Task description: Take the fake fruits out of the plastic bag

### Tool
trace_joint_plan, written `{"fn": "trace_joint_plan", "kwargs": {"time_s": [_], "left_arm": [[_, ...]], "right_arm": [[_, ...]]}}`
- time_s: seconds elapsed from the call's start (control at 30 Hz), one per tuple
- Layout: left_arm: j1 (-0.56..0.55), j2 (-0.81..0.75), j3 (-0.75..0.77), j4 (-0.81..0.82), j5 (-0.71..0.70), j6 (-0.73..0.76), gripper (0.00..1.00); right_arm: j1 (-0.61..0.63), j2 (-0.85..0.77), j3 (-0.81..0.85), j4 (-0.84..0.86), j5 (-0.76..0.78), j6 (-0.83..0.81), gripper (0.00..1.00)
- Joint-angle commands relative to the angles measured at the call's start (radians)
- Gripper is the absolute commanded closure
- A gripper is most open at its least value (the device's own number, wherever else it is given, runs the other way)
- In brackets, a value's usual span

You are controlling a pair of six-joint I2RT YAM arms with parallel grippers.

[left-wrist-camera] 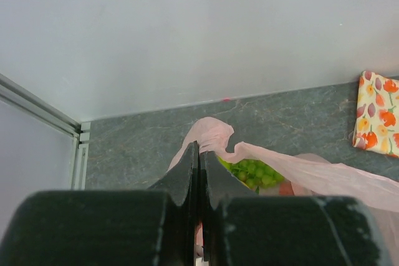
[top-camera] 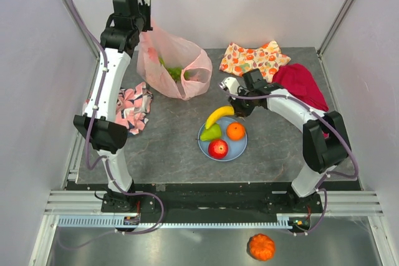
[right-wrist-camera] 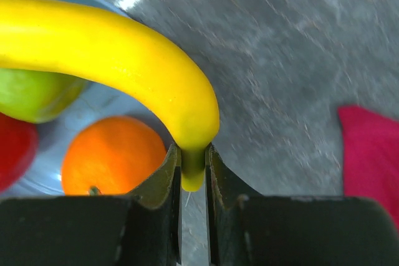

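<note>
Nearest of all, below the arm bases, sat a small orange pumpkin (top-camera: 261, 247) on a metal ledge in front of the tabletop (top-camera: 168, 147). Beyond the bases, about mid-tabletop, lay a blue plate (top-camera: 237, 148) carrying a red apple (top-camera: 217, 148) on its near side, an orange (top-camera: 235, 131) to the right and a green fruit (top-camera: 211, 133) to the left. A banana (top-camera: 219, 115) curved across the plate's far rim, close to the green fruit and the orange; whether it touched the plate could not be told. The right gripper (right-wrist-camera: 193, 166) was closed narrowly on the banana's stem tip, its two fingers pinching that end from either side just beyond the plate.

On the left, beside the left arm, lay a crumpled pink-and-black cloth (top-camera: 133, 109). On the right, past the right arm's elbow, lay a red cloth (top-camera: 300, 83).

Farther back on the left stood the plastic bag (top-camera: 174, 66), pink and translucent, drawn upward by one edge. The left gripper (left-wrist-camera: 199, 154), raised above the tabletop, was clamped fully together on that edge. Green grapes (left-wrist-camera: 252, 172) showed inside the bag, with something reddish beside them that was too hidden to name. At the far edge lay a fruit-print cloth (top-camera: 254, 59), just behind the red cloth.
</note>
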Motion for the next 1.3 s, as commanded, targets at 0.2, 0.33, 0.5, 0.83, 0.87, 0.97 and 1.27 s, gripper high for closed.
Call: {"fn": "trace_joint_plan", "kwargs": {"time_s": [0.2, 0.33, 0.5, 0.83, 0.87, 0.97, 1.27], "left_arm": [[-0.002, -0.080, -0.025, 0.011, 0.031, 0.016, 0.98], [-0.002, -0.077, -0.028, 0.008, 0.033, 0.018, 0.98], [-0.004, -0.062, -0.017, 0.008, 0.043, 0.016, 0.98], [-0.004, -0.028, 0.013, 0.008, 0.056, 0.013, 0.98], [-0.004, -0.025, 0.016, 0.008, 0.057, 0.013, 0.98], [-0.004, -0.016, 0.024, 0.010, 0.060, 0.013, 0.99], [-0.004, -0.045, -0.010, -0.018, 0.131, 0.015, 0.98]], "right_arm": [[0.075, 0.151, 0.175, -0.079, -0.016, -0.013, 0.98], [0.076, 0.166, 0.181, -0.103, -0.009, -0.033, 0.96], [0.087, 0.186, 0.192, -0.143, -0.032, -0.071, 0.88], [0.090, 0.187, 0.233, -0.217, -0.073, -0.089, 0.36], [0.092, 0.184, 0.247, -0.223, -0.075, -0.094, 0.36], [0.090, 0.172, 0.276, -0.252, -0.084, -0.096, 0.33], [0.053, 0.045, 0.483, -0.314, -0.179, -0.109, 0.32]]}}
